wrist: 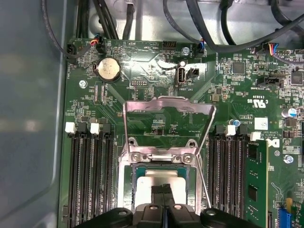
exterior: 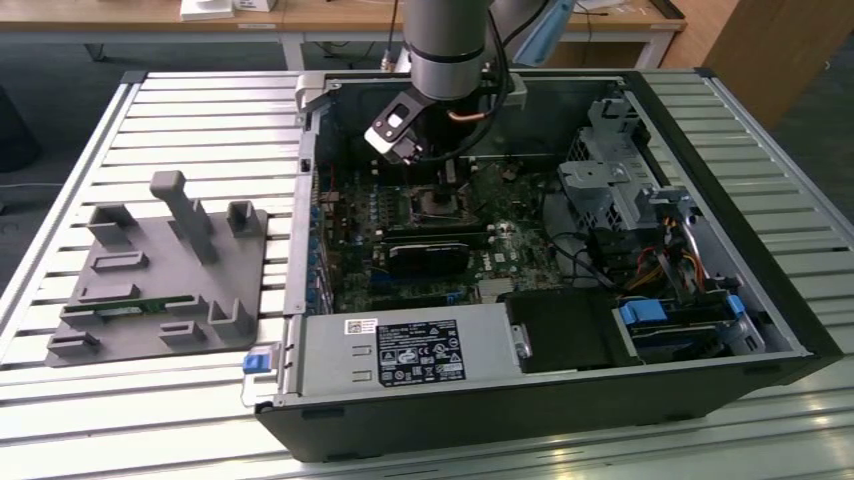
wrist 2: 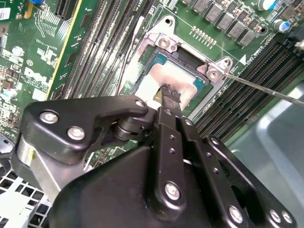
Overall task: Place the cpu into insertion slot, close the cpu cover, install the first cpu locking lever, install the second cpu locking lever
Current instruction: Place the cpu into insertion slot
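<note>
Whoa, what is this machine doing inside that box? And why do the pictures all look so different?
That is a robot arm reaching into an open computer case lying on a slatted table. The exterior view looks on from outside. Both wrist views come from cameras riding on the arm, close to the green board. The black gripper, its fingers pressed together, has its tip right at the cpu, a little square chip sitting in the insertion slot. The cpu cover, a thin metal frame, stands tipped up open. Beside the case sits a grey holder.
</note>
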